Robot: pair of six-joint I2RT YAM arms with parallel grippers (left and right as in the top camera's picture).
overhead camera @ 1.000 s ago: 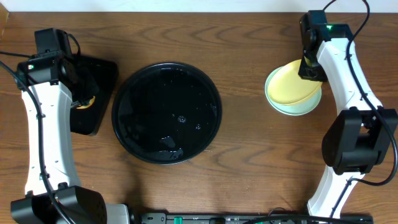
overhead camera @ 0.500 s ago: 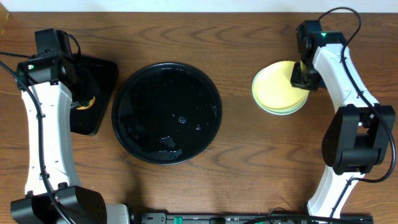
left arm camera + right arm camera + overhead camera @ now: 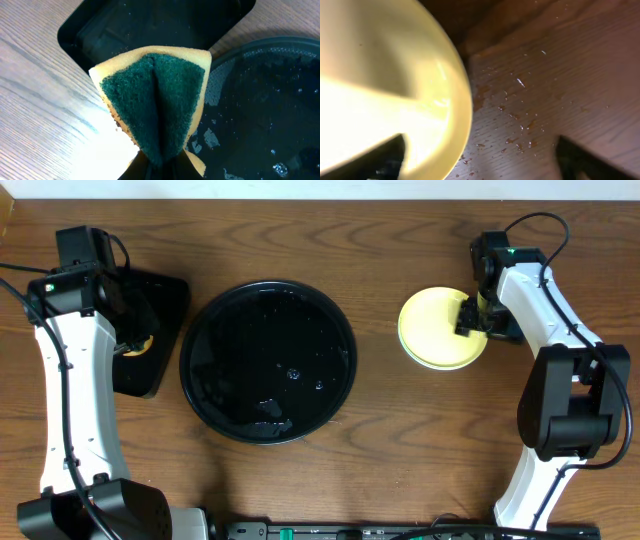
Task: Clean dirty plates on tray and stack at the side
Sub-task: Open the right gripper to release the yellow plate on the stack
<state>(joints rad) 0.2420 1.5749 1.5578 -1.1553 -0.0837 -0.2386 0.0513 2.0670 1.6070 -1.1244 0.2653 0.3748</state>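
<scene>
Where plates (image 3: 438, 330) sit: stacked, yellow on top, 3 o'clock of round black tray (image 3: 268, 362).
Right hand (image 3: 471, 319): spread wide at stack's 3 o'clock rim, holding nothing.
Left hand (image 3: 160, 169): clamped on folded sponge (image 3: 157, 100).

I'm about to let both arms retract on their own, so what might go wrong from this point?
1. The right tool stands open with the yellow plate's rim between its fingers; a sideways pull-out may snag and shift the plate.
2. Droplets wet the table beside that plate, so a nudged plate might slide easily.
3. The left tool pinches the sponge over the rectangular tray; it may drip there.
</scene>
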